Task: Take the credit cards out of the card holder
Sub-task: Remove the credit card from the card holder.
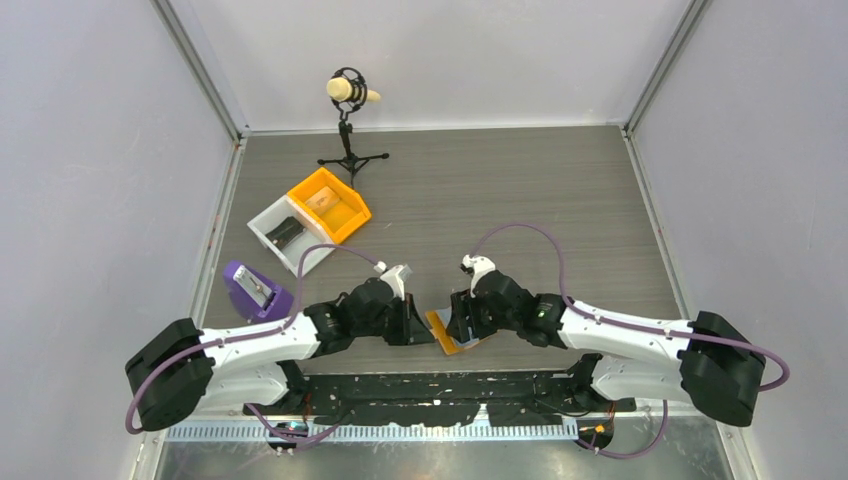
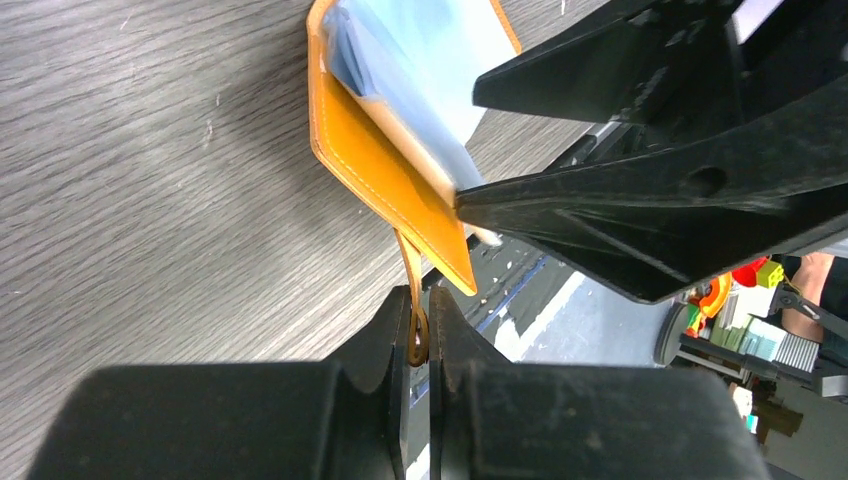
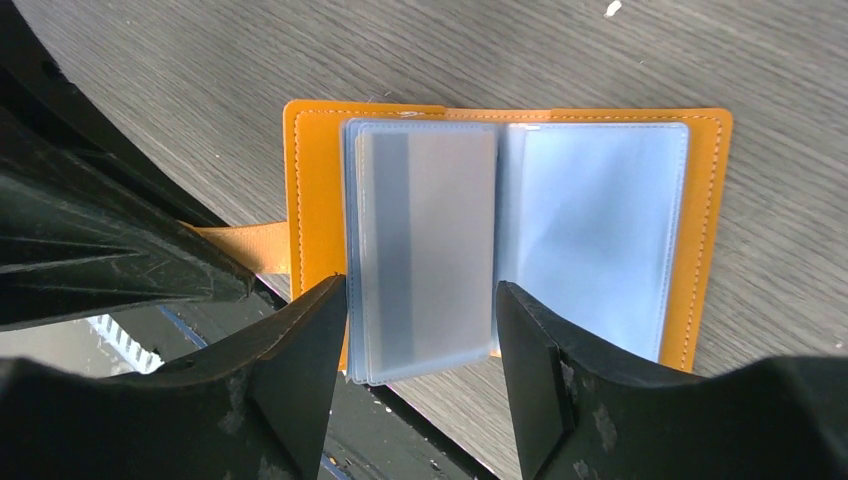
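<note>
Two black fingers of the left gripper (image 2: pixel 420 345) were pressed tight together on the orange strap (image 2: pixel 411 280) of the card holder (image 3: pixel 312 190), pinching the strap's looped end with no gap beside it. The right gripper (image 3: pixel 422 295) stood open. Its two fingertips straddled the near edge of the stack of clear sleeves (image 3: pixel 420 345) on the holder's left half, one tip at each side of the stack. Whether the tips touched the plastic I could not tell. Inside the top sleeve lay a grey credit card (image 3: pixel 425 230) with a darker stripe down its left side. The right half showed only a pale blue pocket panel (image 3: pixel 595 230).

The holder lay spread open with its orange stitched rim showing on every side. It sat close to the near edge of the table (image 1: pixel 520 200), with a strip of tabletop between it and that edge. The strap ran off the holder's left side toward the left gripper. The two grippers met nose to nose over the holder, very close together, which left little room between them.

Beyond the holder, wood-grain tabletop stretched toward the far wall and the right wall. Well apart at the far left stood a white bin (image 1: pixel 262 222) touching an orange bin (image 1: pixel 345 220), with a purple stand (image 1: pixel 240 275) nearer the left arm. A microphone (image 1: pixel 352 92) on a tripod stood by the back wall.
</note>
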Tool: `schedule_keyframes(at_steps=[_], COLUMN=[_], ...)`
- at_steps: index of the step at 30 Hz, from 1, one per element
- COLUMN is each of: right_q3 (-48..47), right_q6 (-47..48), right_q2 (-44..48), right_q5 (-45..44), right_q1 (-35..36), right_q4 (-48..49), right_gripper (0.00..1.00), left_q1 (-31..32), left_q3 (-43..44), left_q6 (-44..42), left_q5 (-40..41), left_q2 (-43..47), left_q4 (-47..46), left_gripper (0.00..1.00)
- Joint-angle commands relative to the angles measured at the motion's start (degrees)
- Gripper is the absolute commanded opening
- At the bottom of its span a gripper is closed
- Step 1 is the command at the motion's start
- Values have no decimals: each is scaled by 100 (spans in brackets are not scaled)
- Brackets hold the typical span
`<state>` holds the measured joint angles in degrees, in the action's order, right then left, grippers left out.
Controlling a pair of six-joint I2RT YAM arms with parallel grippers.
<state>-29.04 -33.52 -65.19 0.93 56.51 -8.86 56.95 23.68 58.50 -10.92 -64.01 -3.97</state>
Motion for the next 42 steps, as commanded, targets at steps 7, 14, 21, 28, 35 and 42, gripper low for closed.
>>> schedule_keyframes(at_steps=[7,14,21,28,35,42], right_q3=[-96,-236,-287,-339,-450,-369], right_q6=[179,237,304,349,350,250], right_q2=[484,548,434,507,443,228], right_q5=[-537,-815,-825,-687,-545,-196], right_q1=[0,-4,-8,-9,0,9], right_q4=[-332,-637,-608,-538,-566,-223], right_gripper=[65,64,62,61,70,71], left_q1=[34,29,29,31,33,27], left_q3=[154,103,137,241,283,284], left_q6=[-146,-155,-227,-397,-427,-458], left_q5=[137,120,155,280,302,307], left_q2=[226,217,272,319,332,265], left_q4=[376,373,553,941,976,981], left_gripper=[0,0,0,0,0,0])
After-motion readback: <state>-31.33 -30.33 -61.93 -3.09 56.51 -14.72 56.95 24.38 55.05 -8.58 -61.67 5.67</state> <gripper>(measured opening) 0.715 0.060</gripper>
